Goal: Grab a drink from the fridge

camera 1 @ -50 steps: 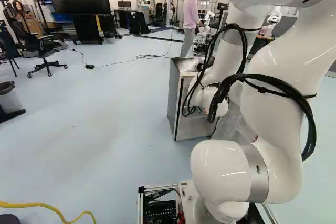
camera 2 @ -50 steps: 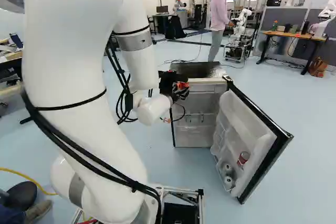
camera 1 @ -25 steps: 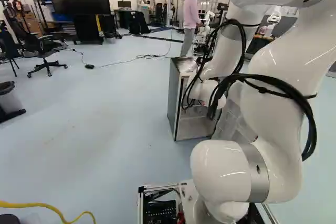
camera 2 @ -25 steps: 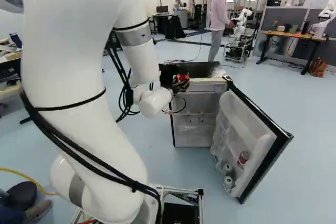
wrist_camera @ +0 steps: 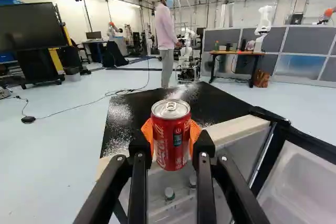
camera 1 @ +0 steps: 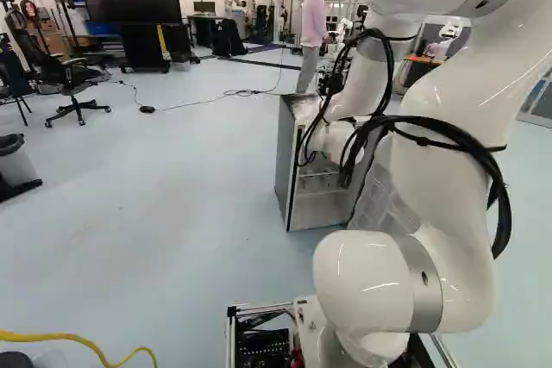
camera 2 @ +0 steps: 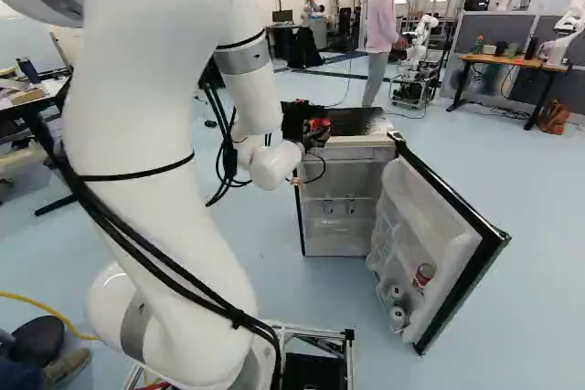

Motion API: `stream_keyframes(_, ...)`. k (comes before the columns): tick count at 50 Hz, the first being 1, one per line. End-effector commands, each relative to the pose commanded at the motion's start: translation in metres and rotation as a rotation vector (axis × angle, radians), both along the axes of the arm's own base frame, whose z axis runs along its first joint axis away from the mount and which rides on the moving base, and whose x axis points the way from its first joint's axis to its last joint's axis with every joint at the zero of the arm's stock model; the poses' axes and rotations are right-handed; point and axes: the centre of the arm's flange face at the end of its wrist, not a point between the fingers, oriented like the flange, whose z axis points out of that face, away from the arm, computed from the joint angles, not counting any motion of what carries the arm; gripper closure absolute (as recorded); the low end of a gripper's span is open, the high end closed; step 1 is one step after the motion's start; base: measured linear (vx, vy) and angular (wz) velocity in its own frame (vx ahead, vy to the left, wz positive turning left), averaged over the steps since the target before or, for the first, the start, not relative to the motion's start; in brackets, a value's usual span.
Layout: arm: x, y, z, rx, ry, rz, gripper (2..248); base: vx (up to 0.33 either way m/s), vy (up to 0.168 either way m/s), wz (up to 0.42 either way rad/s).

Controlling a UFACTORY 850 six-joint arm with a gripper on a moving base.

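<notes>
Btw, cans [camera 2: 423, 278] in open fridge dr [camera 2: 422, 207].

The arm [camera 1: 431, 191] partly hides the right-hand fridge door [camera 2: 430, 216] in the left base view; the wrist view cuts off that door and the far-left screen [wrist_camera: 31, 27].

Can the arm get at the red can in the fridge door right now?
Probably not yet: its gripper is shut on a different can, which would need putting down first. Otherwise the way looks free: the fridge door stands wide open, its red can exposed.
</notes>
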Motion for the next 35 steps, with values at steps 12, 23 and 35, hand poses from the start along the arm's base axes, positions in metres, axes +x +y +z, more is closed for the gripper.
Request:
stream_keyframes(12, 0.025, -0.001, -0.002, -0.002, -0.011, 0.007, 161, 0.0, 0.0, 0.0)
stream_keyframes(23, 0.047, -0.002, -0.005, -0.004, -0.022, 0.013, 161, 0.0, 0.0, 0.0)
stream_keyframes(35, 0.072, -0.004, -0.008, -0.007, -0.036, 0.019, 161, 0.0, 0.0, 0.0)
